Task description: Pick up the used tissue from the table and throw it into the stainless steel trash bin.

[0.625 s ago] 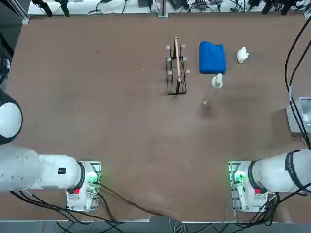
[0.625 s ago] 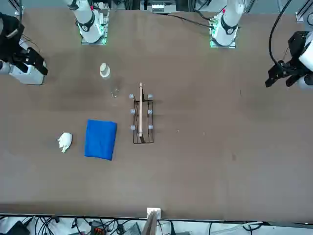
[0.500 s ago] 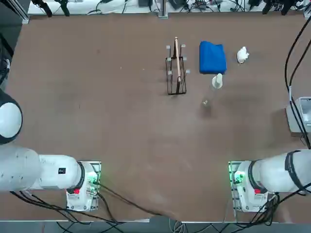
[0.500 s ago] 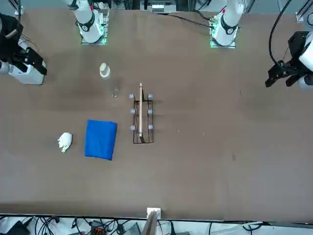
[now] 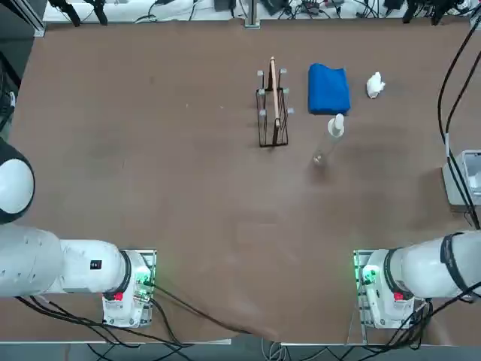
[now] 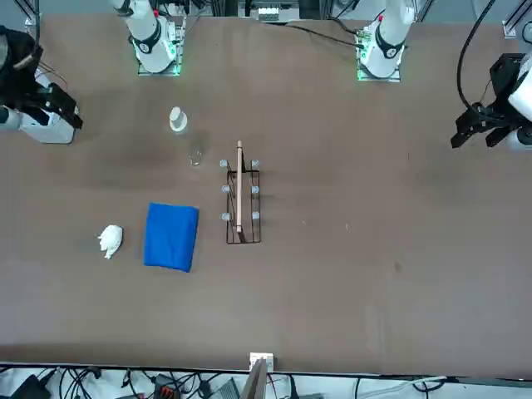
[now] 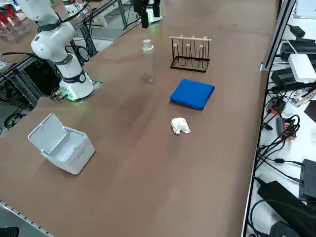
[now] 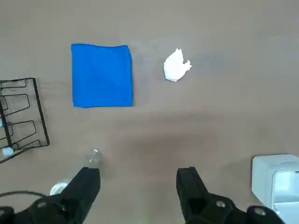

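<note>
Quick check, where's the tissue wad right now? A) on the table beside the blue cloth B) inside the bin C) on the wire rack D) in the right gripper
A: the used tissue lies on the table beside the blue cloth, apart from it, while the right gripper hangs open and empty above.

On the table (image 5: 150, 150), top view: rack (image 5: 272, 105), cloth (image 5: 328, 89), tissue (image 5: 375, 84) run left to right; bottle (image 5: 336, 125) just before cloth; bin (image 5: 464, 179) at right edge
</note>
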`<act>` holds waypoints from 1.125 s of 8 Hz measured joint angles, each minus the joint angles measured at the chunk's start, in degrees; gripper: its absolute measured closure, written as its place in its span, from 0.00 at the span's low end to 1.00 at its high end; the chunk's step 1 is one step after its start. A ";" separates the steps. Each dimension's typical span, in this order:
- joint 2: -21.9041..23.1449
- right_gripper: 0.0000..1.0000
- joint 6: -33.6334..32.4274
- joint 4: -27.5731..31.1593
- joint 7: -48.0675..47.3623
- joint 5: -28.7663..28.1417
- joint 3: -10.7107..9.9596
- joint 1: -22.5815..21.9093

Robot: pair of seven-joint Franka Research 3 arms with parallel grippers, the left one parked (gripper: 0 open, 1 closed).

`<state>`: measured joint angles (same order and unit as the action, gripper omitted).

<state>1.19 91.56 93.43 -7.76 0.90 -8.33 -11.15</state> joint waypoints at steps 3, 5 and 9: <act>-9.43 0.00 9.50 -0.05 9.14 0.00 -0.03 0.23; -16.35 0.00 15.79 -0.20 19.48 0.08 -0.18 1.46; -26.85 0.00 26.96 -0.35 27.01 0.07 -0.25 5.03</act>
<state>-25.66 118.52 93.08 19.25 0.96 -8.58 -6.12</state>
